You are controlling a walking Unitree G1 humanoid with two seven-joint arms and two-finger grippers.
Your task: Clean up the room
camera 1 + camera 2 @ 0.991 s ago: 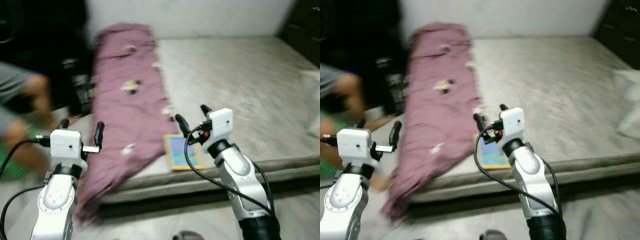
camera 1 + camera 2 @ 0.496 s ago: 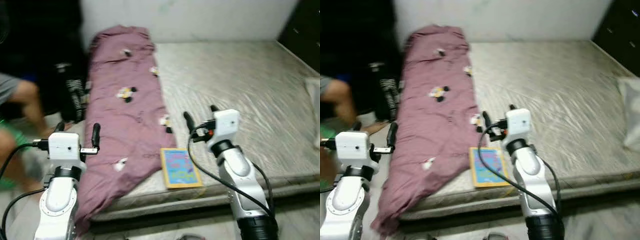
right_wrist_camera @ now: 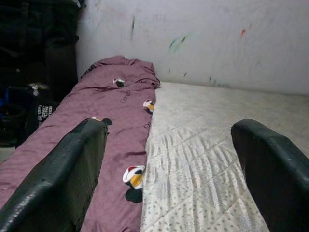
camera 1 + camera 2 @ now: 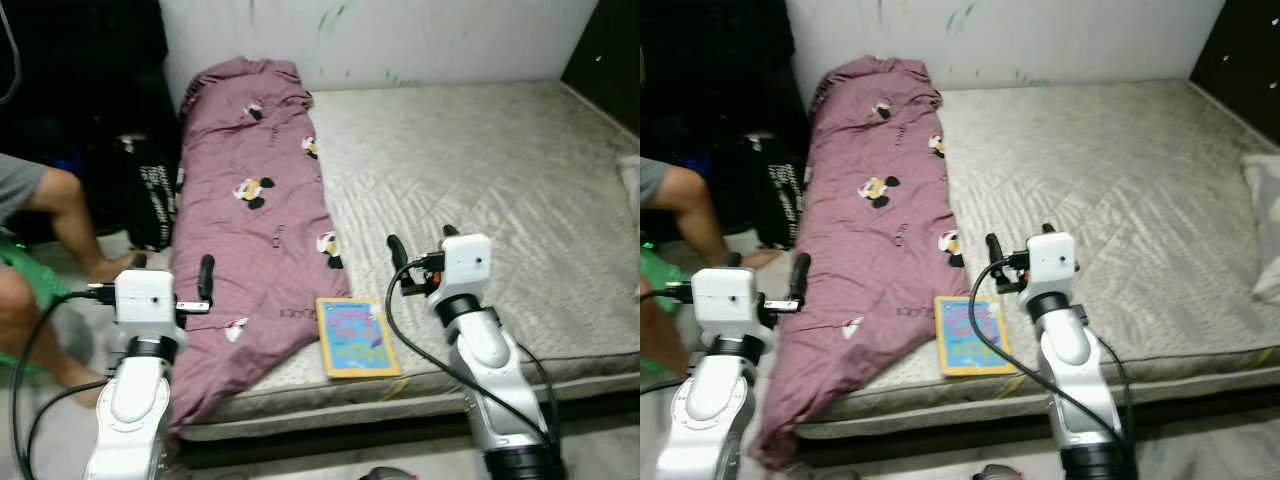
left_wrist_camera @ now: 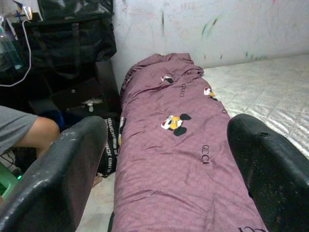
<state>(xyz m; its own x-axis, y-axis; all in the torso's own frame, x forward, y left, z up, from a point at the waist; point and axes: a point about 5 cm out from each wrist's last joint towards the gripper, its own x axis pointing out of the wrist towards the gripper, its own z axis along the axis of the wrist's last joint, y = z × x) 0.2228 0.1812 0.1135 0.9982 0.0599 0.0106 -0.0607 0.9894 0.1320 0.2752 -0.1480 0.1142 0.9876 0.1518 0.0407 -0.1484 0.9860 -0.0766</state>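
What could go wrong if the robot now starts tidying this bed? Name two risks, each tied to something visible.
1. The yellow-edged picture book lies at the mattress's front edge, touching the maroon cartoon-print blanket; pulling the blanket might drag it off.
2. A person's bare legs are beside the left gripper; swinging it could hit them.

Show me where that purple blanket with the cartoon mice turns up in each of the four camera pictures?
Left eye view: purple blanket runs down the mattress's left side.
Right eye view: the same strip, left of centre.
Left wrist view: straight ahead between the black fingers.
Right wrist view: along the left, beside the bare mattress.
Shared landmark: the paint-marked white wall behind the blanket's far end.
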